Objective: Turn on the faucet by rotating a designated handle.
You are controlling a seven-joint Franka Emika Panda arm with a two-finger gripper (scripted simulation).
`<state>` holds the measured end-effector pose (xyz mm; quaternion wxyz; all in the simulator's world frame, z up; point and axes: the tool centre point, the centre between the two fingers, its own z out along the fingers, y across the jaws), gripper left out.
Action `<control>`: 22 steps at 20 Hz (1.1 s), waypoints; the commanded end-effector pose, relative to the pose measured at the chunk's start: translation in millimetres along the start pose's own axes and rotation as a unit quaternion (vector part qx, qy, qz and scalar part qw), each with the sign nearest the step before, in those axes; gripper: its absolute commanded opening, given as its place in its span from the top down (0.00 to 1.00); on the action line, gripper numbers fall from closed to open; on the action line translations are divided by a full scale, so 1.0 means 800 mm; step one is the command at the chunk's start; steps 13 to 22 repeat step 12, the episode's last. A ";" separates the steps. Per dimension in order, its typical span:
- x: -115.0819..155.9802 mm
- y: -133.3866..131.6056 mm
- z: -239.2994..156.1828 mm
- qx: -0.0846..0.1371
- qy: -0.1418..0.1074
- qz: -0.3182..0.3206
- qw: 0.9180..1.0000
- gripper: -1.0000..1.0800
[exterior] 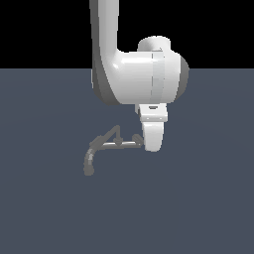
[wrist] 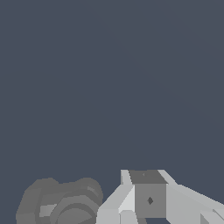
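The faucet (exterior: 106,146) is a small grey fixture on the dark floor. Its curved spout (exterior: 90,159) bends down toward the exterior view's left, and a thin bar (exterior: 124,144) runs toward the right. A longer slanted lever (exterior: 114,132) forms a peak above the bar. The handle (exterior: 137,138) is a short dark stub at the bar's right end. My gripper (exterior: 153,143) hangs right beside it, touching or nearly so. In the wrist view the fingers (wrist: 146,177) sit together with no gap showing and nothing between them. A dark rounded faucet part (wrist: 61,203) lies close beside them.
The white arm (exterior: 134,74) comes down from above and hides the space behind the handle. A plain dark grey floor (exterior: 198,198) spreads around the faucet, with no other objects in view.
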<state>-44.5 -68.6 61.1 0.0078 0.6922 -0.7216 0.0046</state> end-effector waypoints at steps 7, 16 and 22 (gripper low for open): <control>-0.059 -0.025 -0.001 0.001 -0.006 -0.025 1.000 1.00; -0.090 -0.037 -0.001 0.002 -0.009 -0.038 0.999 1.00; -0.090 -0.037 -0.001 0.002 -0.009 -0.038 0.999 1.00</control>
